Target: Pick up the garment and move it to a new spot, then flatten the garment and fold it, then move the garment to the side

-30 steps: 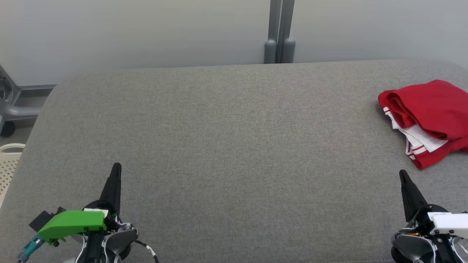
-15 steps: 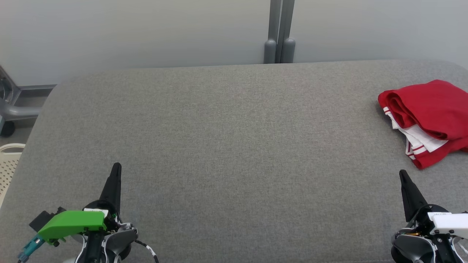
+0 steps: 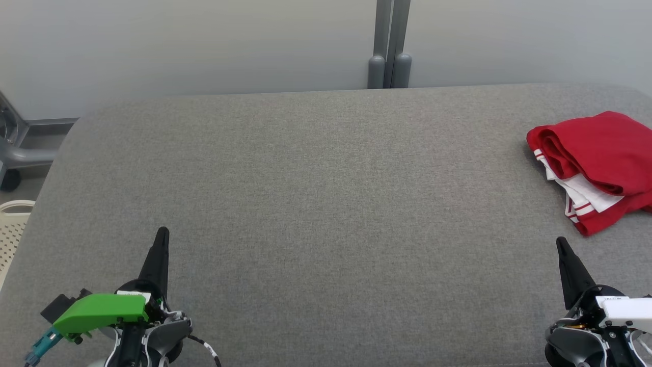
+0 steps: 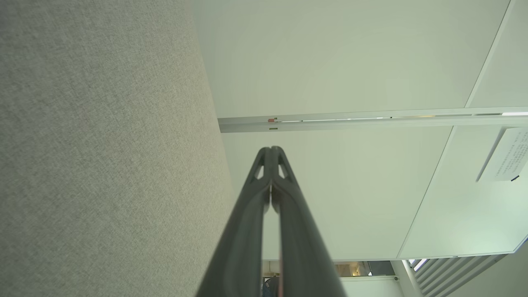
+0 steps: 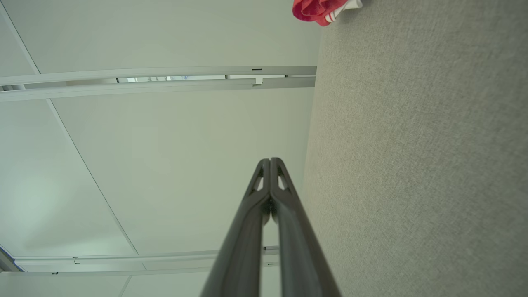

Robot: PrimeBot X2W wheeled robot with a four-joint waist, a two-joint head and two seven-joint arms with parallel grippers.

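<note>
The red garment (image 3: 598, 165) with white striped trim lies folded at my far right on the grey cushion (image 3: 326, 204). My left gripper (image 3: 162, 233) and right gripper (image 3: 560, 242) are both pinched closed, empty, well apart from it.

L gripper (image 3: 162, 232) & R gripper (image 3: 560, 241) low at near corners, fingertips together, pointing fwd.

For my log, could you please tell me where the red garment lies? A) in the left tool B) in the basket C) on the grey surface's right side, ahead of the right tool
C: the red garment lies on the grey surface near its right edge, apart from the shut right tool.
</note>
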